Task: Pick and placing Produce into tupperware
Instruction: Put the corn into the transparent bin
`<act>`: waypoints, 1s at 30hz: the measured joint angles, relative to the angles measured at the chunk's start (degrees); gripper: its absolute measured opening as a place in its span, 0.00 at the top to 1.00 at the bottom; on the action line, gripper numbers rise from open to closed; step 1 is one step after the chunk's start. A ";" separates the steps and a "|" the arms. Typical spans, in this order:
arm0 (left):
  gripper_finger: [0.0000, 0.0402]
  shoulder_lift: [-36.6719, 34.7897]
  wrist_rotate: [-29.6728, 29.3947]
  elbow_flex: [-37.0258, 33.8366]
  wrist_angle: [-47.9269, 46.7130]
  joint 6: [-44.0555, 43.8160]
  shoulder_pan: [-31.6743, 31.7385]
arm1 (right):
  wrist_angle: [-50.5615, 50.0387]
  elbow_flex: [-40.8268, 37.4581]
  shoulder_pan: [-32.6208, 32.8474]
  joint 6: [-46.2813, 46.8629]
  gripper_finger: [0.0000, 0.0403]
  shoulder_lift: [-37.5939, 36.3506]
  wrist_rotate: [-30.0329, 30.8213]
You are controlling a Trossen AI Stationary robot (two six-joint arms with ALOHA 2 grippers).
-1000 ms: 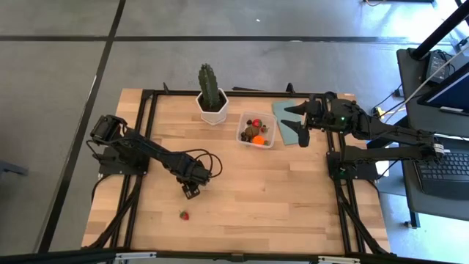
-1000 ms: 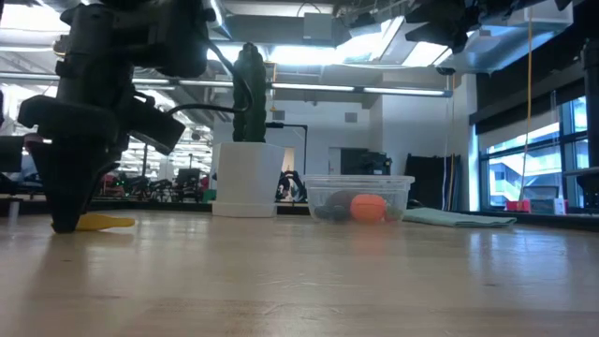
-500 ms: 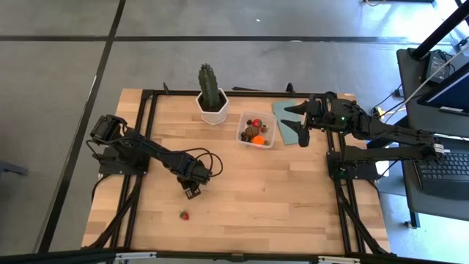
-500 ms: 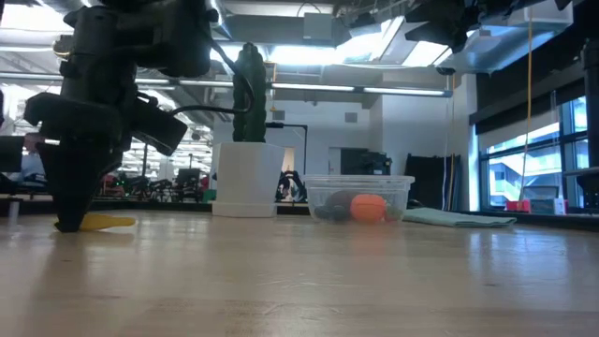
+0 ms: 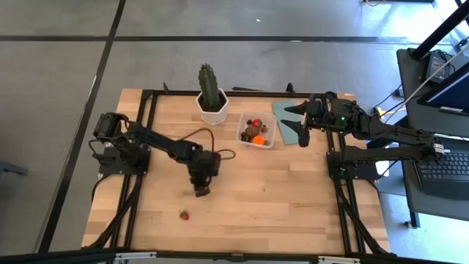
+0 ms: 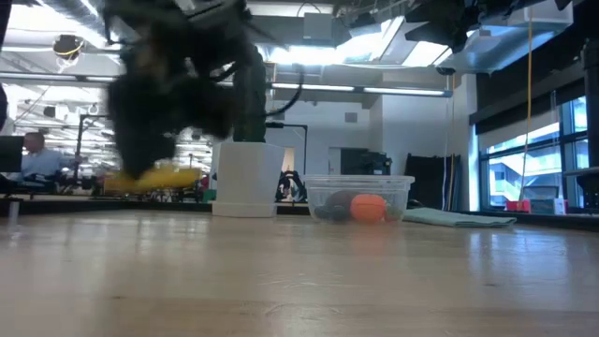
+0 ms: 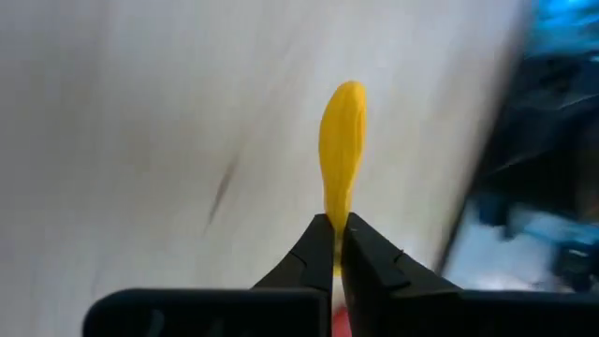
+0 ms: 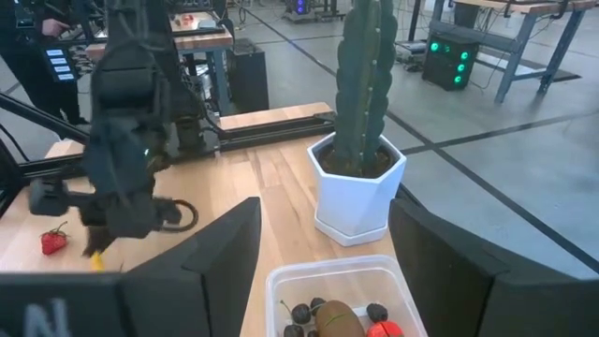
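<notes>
High view: cactus (image 5: 209, 86) stands beside the tupperware (image 5: 257, 130); left gripper (image 5: 201, 190), pinching the yellow stick (image 7: 341, 140), has lifted it off the table (image 5: 293, 198); right gripper (image 5: 296, 123) spread wide

table (image 5: 293, 191): pale wood, matt | tupperware (image 6: 360, 198): clear glossy plastic

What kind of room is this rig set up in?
Probably a robotics lab or workshop: other metal-framed workbenches stand on a bare concrete floor, electronics with green lights sit under one, and a person at a desk shows behind the wooden table.
</notes>
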 joint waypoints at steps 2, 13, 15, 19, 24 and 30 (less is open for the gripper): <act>0.98 0.00 1.60 0.01 8.43 0.39 2.25 | -0.02 0.01 0.00 0.00 0.41 0.00 0.00; 0.98 -0.13 -20.50 1.57 47.89 3.51 14.97 | -0.02 0.00 0.01 -4.48 0.41 0.02 1.25; 0.99 -0.13 -23.87 4.02 46.03 6.94 16.28 | -0.02 0.00 0.00 -4.52 0.41 0.02 2.55; 0.99 0.83 -28.23 12.69 35.12 14.21 17.47 | -0.01 0.00 0.00 -4.88 0.41 0.02 3.78; 0.99 5.57 -30.57 26.27 15.38 17.48 19.27 | -0.05 0.00 0.03 -5.76 0.41 0.02 3.77; 0.98 13.58 -30.83 38.59 0.40 18.81 20.98 | -0.21 0.01 0.01 -5.82 0.41 0.02 3.78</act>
